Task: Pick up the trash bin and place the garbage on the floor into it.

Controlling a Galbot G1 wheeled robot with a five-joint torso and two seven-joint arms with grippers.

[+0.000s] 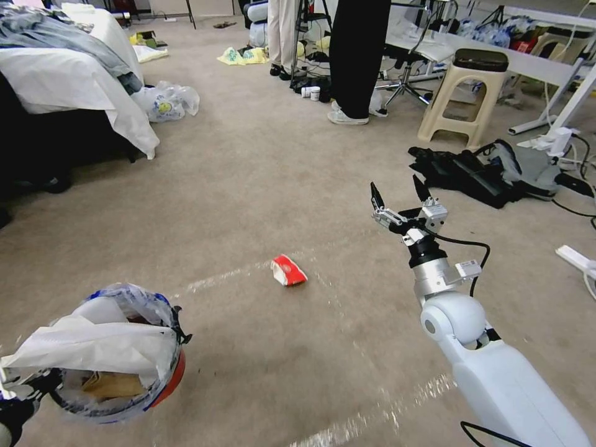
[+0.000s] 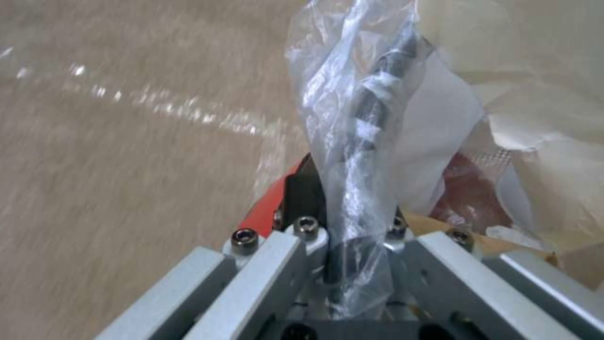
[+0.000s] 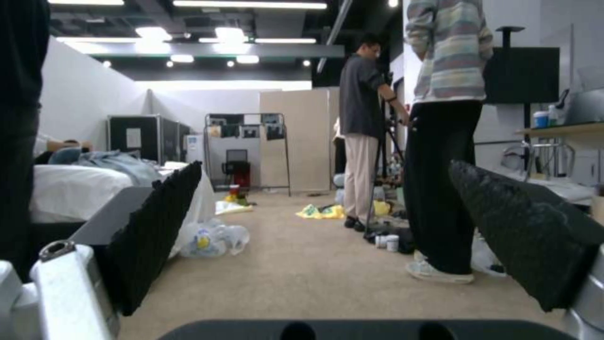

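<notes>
The trash bin (image 1: 171, 379), red with a crinkled clear liner (image 1: 133, 298), hangs low at my left. White paper (image 1: 93, 347) and a brown paper piece (image 1: 112, 385) lie inside it. My left gripper (image 1: 28, 388) is shut on the bin's rim; the left wrist view shows the left gripper (image 2: 349, 208) clamped over the bagged black rim (image 2: 267, 208). One piece of garbage, a crushed red and white wrapper (image 1: 288, 270), lies on the carpeted floor (image 1: 248, 186) by a tape line. My right gripper (image 1: 397, 192) hovers open, to the right of and beyond the wrapper. Its black fingers (image 3: 157, 226) stand wide apart.
A bed with white sheets (image 1: 68, 81) is at the left, with knotted plastic bags (image 1: 164, 99) beside it. A heap of black clothes (image 1: 478, 171), a beige stool (image 1: 462, 93) and a power strip (image 1: 577, 257) are on the right. A person's legs (image 1: 357, 56) stand ahead.
</notes>
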